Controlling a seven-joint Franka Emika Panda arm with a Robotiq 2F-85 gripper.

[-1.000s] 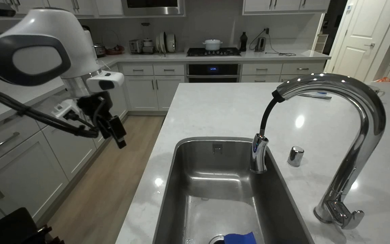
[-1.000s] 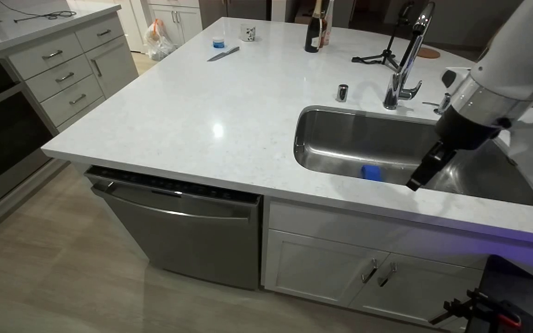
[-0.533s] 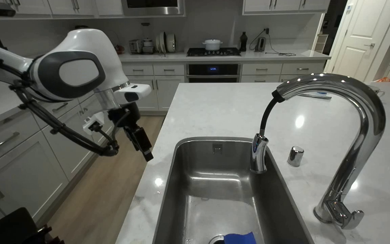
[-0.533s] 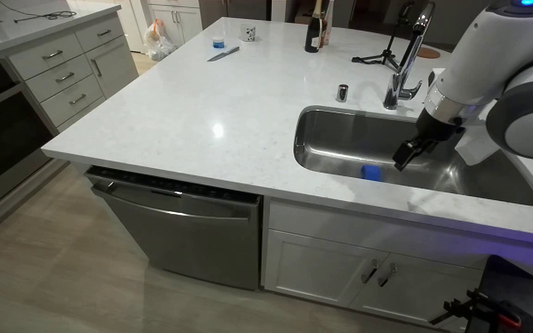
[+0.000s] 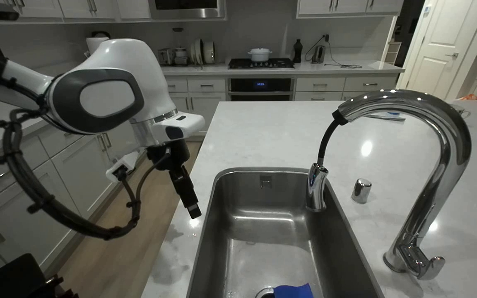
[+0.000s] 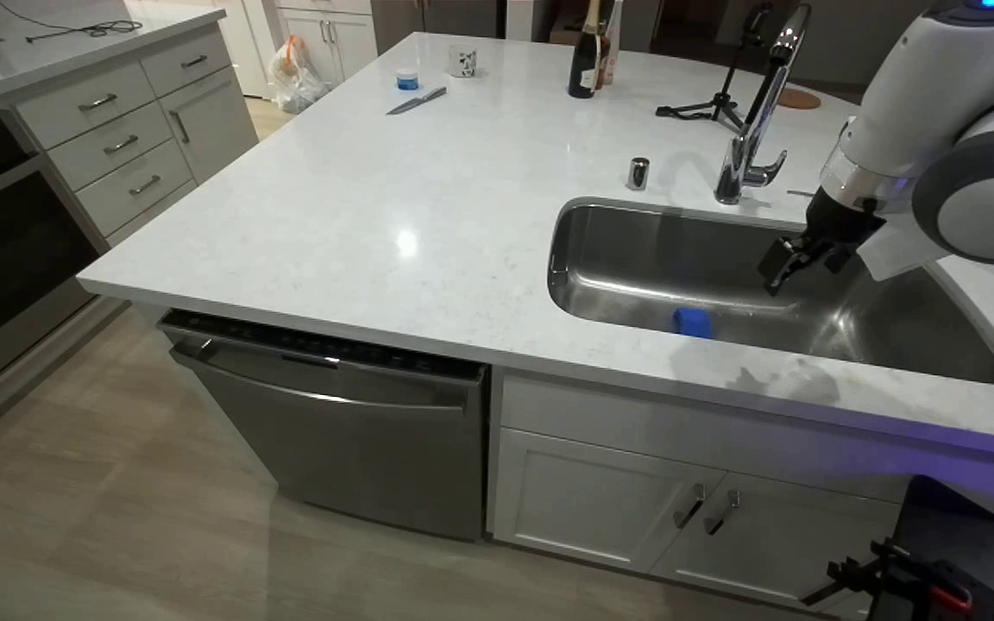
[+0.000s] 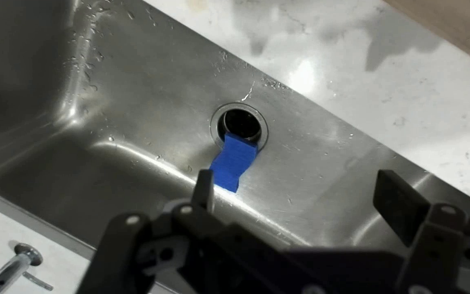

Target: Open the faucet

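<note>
Gripper [image 7: 296, 185] nearest, up in air nr sink [image 7: 157, 94], fingers [image 7: 398, 204] spread wide. Below it, blue strip [image 7: 235, 159] in sink, one end over edge of drain [image 7: 241, 121]. Past sink, faucet [image 5: 461, 153] on cntr [image 6: 333, 198], well apart from gripper, w/ spray head [image 5: 317, 188] hanging on hose [image 5: 325, 140]; knob [image 6: 638, 173] nr its base [image 6: 728, 187]. Knife [image 6: 419, 100] & bottle [image 6: 585, 69] farther back.

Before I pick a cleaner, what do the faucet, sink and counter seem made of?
Faucet: probably chrome-plated metal, given the mirror shine. Sink: brushed metal, likely stainless steel, from its soft grey sheen. Counter: polished white stone or a lookalike, with bright glare spots.
</note>
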